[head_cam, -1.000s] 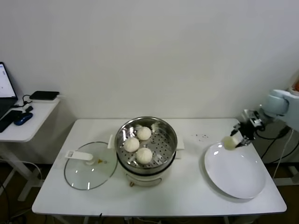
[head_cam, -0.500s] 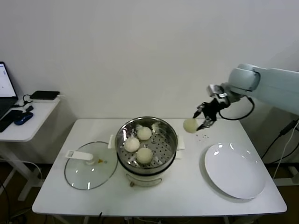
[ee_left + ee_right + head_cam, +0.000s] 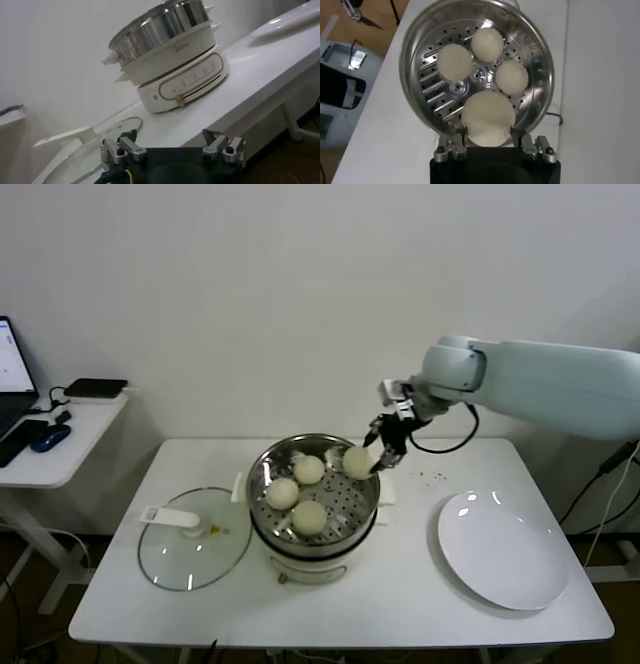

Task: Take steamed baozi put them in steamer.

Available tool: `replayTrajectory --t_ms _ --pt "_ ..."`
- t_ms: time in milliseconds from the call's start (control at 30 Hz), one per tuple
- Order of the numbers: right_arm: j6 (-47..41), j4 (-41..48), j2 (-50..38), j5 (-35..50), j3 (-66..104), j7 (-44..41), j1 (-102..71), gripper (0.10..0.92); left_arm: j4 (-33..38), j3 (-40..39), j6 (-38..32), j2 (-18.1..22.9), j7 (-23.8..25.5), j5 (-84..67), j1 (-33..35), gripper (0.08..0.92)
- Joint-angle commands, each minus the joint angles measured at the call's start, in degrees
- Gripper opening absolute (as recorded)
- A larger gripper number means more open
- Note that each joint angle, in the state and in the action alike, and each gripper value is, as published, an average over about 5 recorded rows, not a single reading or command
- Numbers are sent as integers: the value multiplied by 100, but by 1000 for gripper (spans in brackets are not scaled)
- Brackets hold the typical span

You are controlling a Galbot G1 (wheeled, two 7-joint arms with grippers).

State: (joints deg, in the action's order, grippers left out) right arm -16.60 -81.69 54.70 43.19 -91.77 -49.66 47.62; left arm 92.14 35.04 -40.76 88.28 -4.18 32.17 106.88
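The steamer (image 3: 345, 452) stands mid-table, a shiny perforated basket on a white cooker base, with three baozi (image 3: 308, 470) inside. My right gripper (image 3: 366, 456) hovers over the basket's right rim, shut on a fourth cream-white baozi (image 3: 355, 462). In the right wrist view that held baozi (image 3: 488, 117) fills the gap between the fingers of the right gripper (image 3: 488, 134), above the steamer (image 3: 536, 60), where three buns (image 3: 487, 44) lie. In the left wrist view, my left gripper (image 3: 170, 141) is open and empty, low by the table's front edge, facing the steamer (image 3: 165, 30).
A bare white plate (image 3: 505, 549) lies at the table's right. The glass lid (image 3: 190, 544) with its white handle rests left of the steamer. A side table (image 3: 60, 449) with a laptop and small devices stands at far left. A wall runs behind.
My right arm has swung left from above the plate to the steamer's right rim, carrying the baozi. The three buns in the basket have stayed put.
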Motion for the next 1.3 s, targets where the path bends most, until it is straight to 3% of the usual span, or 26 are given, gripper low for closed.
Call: replayTrajectory --t_ms 33,700,933,1133,1300 --pt "-300 189 349 -392 424 340 -961 594 -20 19 -5 -9 -3 -6 9 823" --pt "-353 342 495 -551 468 398 -1222 603 -49 26 30 -2 7 -15 -57 823" --pt "-364 229 267 -95 438 462 -785 763 -13 33 36 -5 5 -19 -52 823" --pt "-396 -97 -320 588 704 1082 -269 821 6 22 48 -20 5 -19 -45 823" --pt "-395 -572 -1058 807 1433 2447 -600 823 81 13 160 -19 -47 -84 -82 823"
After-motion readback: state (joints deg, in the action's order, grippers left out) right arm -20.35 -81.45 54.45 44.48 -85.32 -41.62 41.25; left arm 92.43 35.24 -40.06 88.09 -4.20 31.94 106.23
